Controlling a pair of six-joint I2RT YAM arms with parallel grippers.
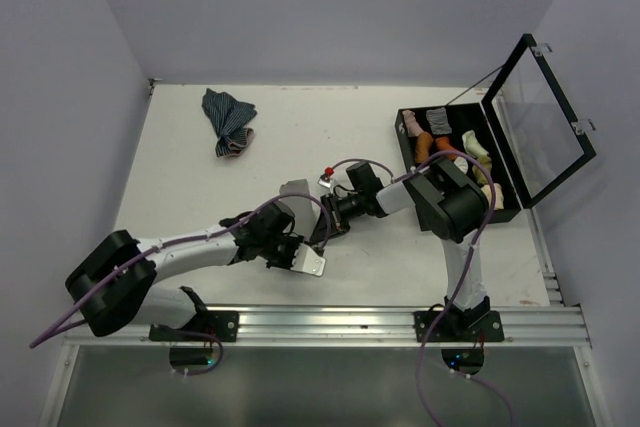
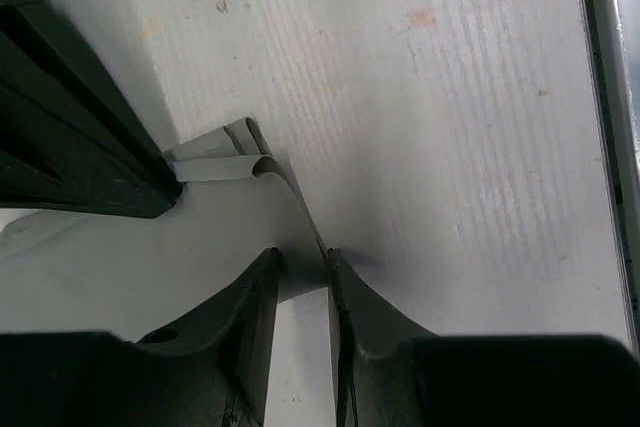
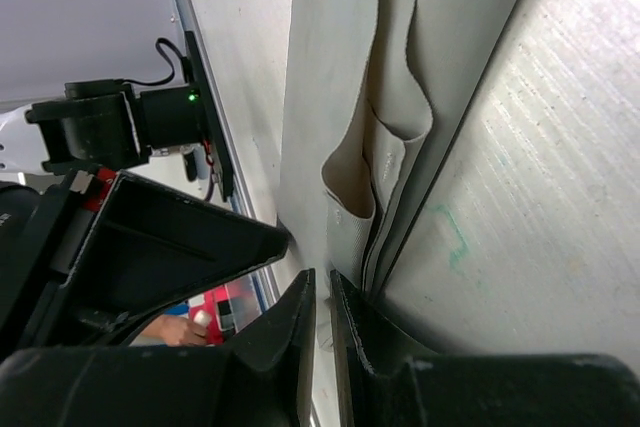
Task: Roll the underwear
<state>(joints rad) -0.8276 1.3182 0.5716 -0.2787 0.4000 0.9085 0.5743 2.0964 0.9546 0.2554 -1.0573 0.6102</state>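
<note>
The underwear (image 1: 298, 190) lies mid-table (image 1: 400, 267) between both grippers. The right gripper (image 3: 322, 322) is clamped on its layered edge. The left gripper (image 2: 303, 292) straddles a fold; whether it pinches, I cannot tell. Rolling should go best with both ends level and taut. The cloth is thin, smooth and grey, in limp flat folds.

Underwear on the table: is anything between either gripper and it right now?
Nothing visible stands in the way. The right gripper is pinched on the grey underwear, and the left gripper straddles its folded edge, jaws not fully closed.
</note>
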